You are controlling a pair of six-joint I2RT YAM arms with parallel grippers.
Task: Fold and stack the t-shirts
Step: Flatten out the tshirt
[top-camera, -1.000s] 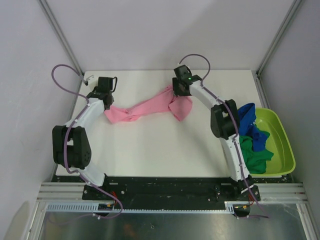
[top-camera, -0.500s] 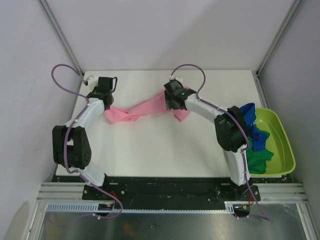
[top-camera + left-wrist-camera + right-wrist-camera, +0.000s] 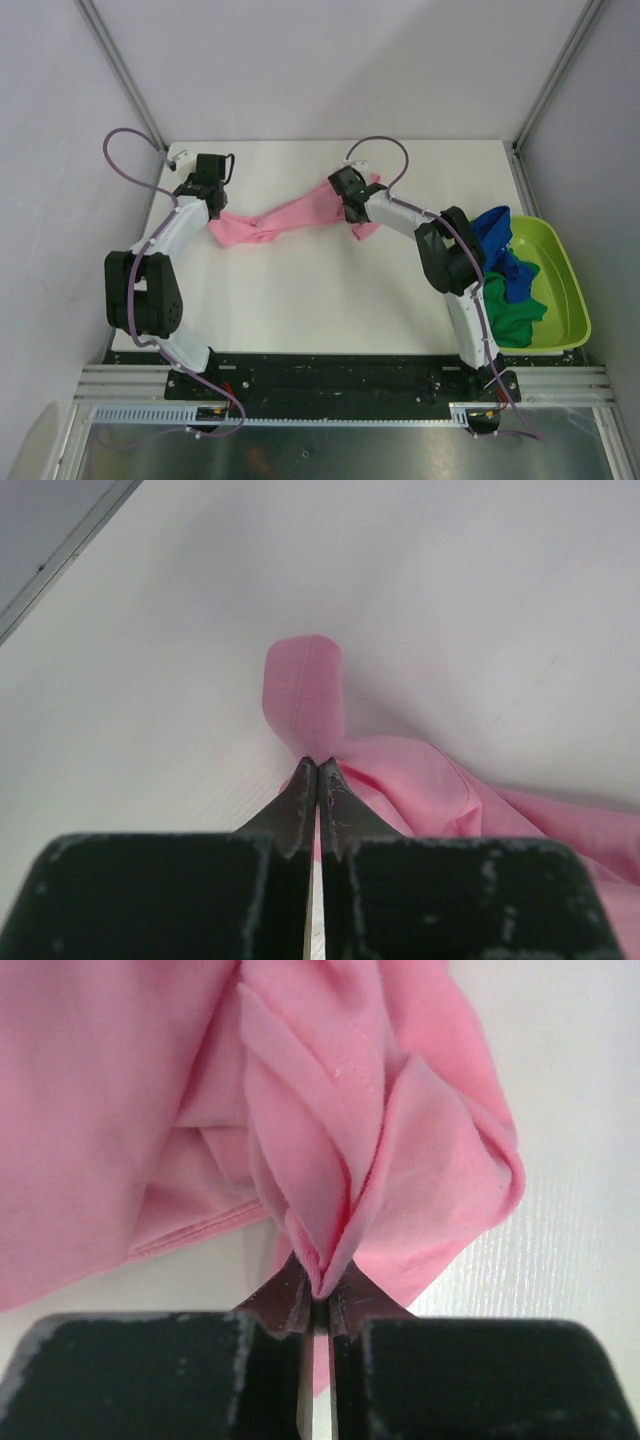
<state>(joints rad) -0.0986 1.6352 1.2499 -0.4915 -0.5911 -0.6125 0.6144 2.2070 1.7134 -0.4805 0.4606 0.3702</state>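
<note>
From the top camera the fingertips of both arms are hidden. The left gripper (image 3: pixel 214 212) sits under its own wrist, and the right gripper (image 3: pixel 350 205) is covered by its black wrist body, so this view does not tell how the jaws stand. The right end of the light pink fabric t-shirt (image 3: pixel 290 214) is mostly under the right arm, and only a small pink corner shows beside it. In the lime-green plastic tub (image 3: pixel 570 275), at the right edge of the white table (image 3: pixel 300 300), the royal blue fabric t-shirt (image 3: pixel 497 235) and the dark green fabric t-shirt (image 3: pixel 512 310) lie crumpled. The right arm cuts off their left parts.

The wrist cameras give what the top view cannot. In the left wrist view the two fingers are pressed together on the hem of the pink shirt, and a small loop of hem stands just past the tips. In the right wrist view the fingers are closed on a bunched fold of the same shirt, with pleats rising beyond them. Only the top view shows that this shirt is stretched as a twisted band between the two grippers, on the far half of the table.

Compared with one second ago, the right gripper has moved a little nearer, onto the cloth, and less of the pink right end is visible; the left arm is in the same place
</note>
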